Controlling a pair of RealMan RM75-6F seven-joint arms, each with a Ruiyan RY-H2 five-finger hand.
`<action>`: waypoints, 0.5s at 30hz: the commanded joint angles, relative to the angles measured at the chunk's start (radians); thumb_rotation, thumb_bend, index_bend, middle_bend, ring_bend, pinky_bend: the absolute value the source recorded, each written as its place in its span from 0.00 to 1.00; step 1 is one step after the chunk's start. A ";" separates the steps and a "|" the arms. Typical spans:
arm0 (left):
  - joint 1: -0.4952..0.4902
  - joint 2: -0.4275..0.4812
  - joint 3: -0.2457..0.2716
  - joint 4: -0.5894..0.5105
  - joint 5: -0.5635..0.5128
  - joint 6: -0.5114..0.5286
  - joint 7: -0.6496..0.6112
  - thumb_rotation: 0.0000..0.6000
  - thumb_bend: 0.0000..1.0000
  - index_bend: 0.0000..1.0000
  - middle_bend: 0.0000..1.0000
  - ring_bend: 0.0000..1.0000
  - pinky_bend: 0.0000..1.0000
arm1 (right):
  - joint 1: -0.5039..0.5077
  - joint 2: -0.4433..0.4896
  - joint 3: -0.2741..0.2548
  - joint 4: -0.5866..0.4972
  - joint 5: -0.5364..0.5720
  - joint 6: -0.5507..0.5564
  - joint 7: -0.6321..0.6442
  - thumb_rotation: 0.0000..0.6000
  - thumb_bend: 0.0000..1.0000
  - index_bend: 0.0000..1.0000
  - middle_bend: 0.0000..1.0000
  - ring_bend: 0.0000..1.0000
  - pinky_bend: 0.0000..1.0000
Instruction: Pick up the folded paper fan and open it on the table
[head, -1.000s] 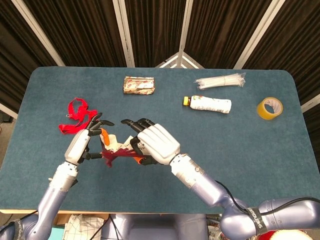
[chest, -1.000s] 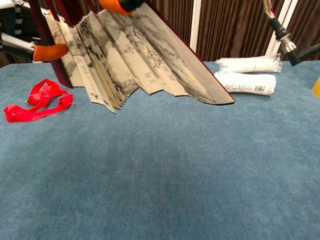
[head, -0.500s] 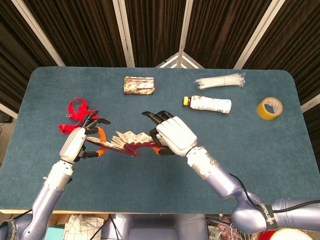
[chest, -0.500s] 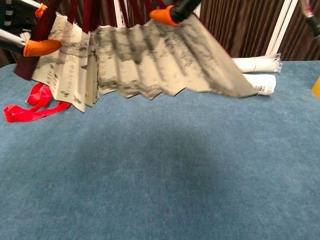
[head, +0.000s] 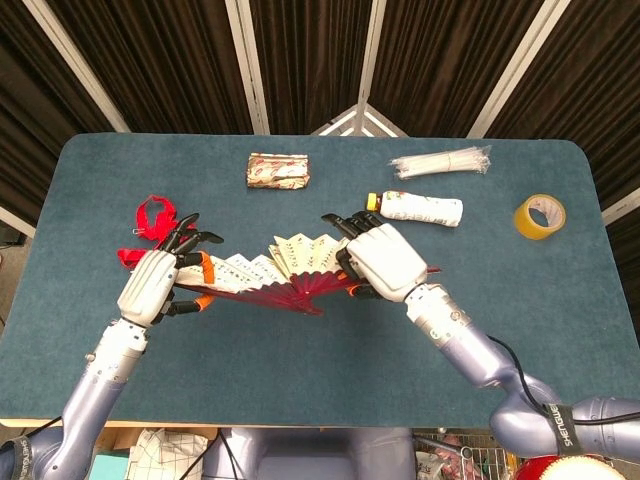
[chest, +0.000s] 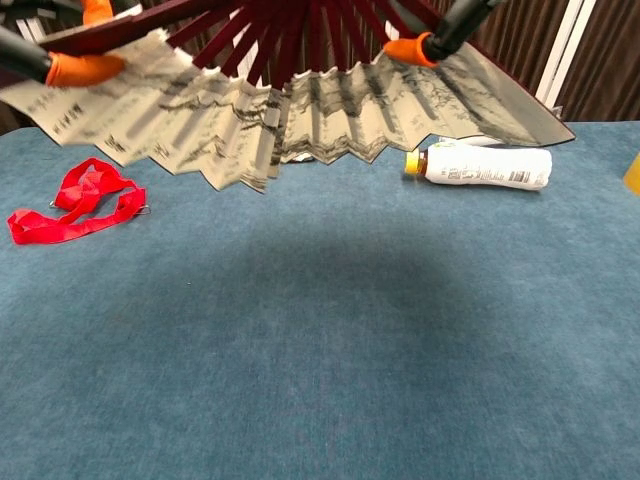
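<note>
Overhead, hands (head: 150, 285) (head: 383, 262); below, seemingly fan's (chest: 290, 110) painted face.

**Silver arms, white-backed hands**

Both arms wear smooth, glossy lavender-silver shells in rounded segments. The left hand (head: 152, 285) and right hand (head: 384, 261) have white back plates, black fingers and orange fingertip pads. A black cable and a lettered black band show near the right elbow.

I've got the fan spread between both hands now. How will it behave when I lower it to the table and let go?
The paper fan probably sags: its pleated leaf hangs unevenly in the chest view. It looks light, so it may shift as the left hand and right hand release. The thin red ribs and paper seem fragile; ease down gently.
</note>
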 joint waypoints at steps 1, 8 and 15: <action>-0.010 -0.002 -0.007 -0.012 0.015 0.015 0.048 1.00 0.52 0.68 0.25 0.00 0.16 | -0.006 0.011 -0.009 0.012 -0.013 -0.008 -0.009 1.00 0.55 0.81 0.14 0.22 0.17; -0.026 -0.010 -0.014 -0.011 0.029 0.032 0.133 1.00 0.52 0.68 0.25 0.00 0.16 | -0.013 0.027 -0.023 0.026 -0.022 -0.028 -0.029 1.00 0.55 0.81 0.14 0.22 0.17; -0.042 -0.019 -0.019 0.017 0.044 0.039 0.182 1.00 0.52 0.68 0.25 0.00 0.16 | -0.018 0.052 -0.026 0.026 -0.015 -0.042 -0.042 1.00 0.55 0.81 0.14 0.22 0.17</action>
